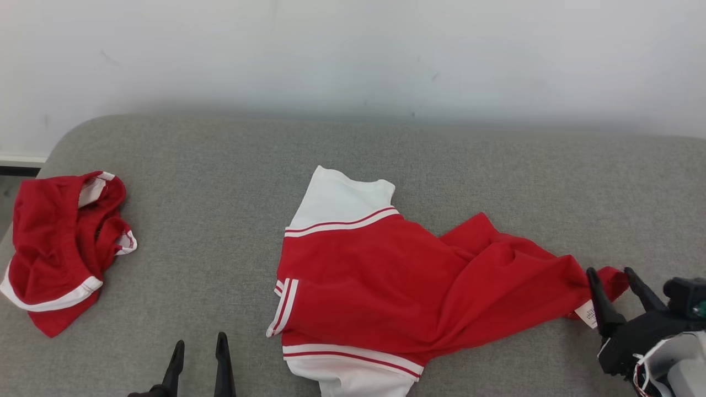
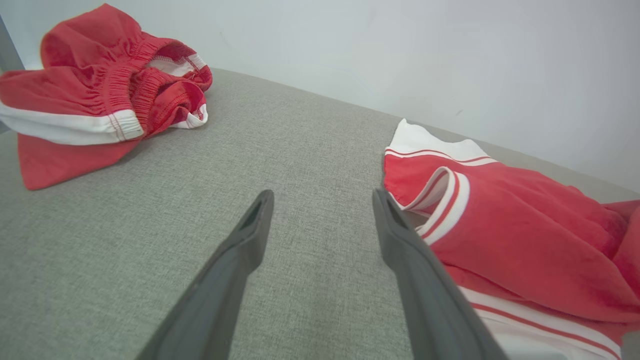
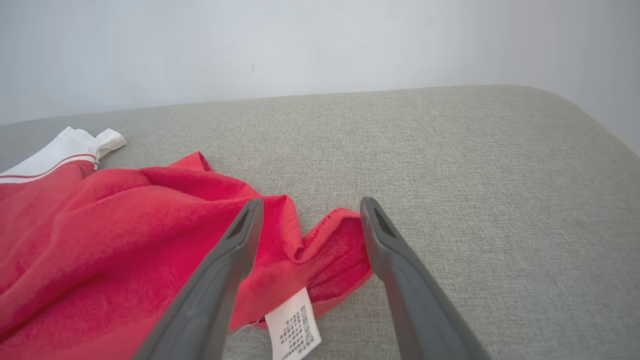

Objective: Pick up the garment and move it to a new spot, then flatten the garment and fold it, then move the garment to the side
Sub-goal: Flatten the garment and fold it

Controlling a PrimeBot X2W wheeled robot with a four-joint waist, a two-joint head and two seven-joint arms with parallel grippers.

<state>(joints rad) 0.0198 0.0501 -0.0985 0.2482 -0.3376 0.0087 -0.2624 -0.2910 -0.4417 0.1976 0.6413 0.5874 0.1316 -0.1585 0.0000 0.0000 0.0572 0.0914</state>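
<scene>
Your right gripper [image 3: 311,202] stands released, jaws spread either side of a corner of the red-and-white garment [image 1: 386,264], which lies crumpled mid-way along the grey cushion [image 1: 220,165]. Your left gripper [image 2: 323,192], equally spread, hovers over bare cushion. Red shorts [image 1: 60,242] sit far left, and a white label [image 3: 294,325] shows by that corner.

left claw [image 2: 322,196] spread over grey cushion [image 2: 300,145] | jersey [image 2: 525,235] right | shorts [image 2: 100,95] upper left
</scene>
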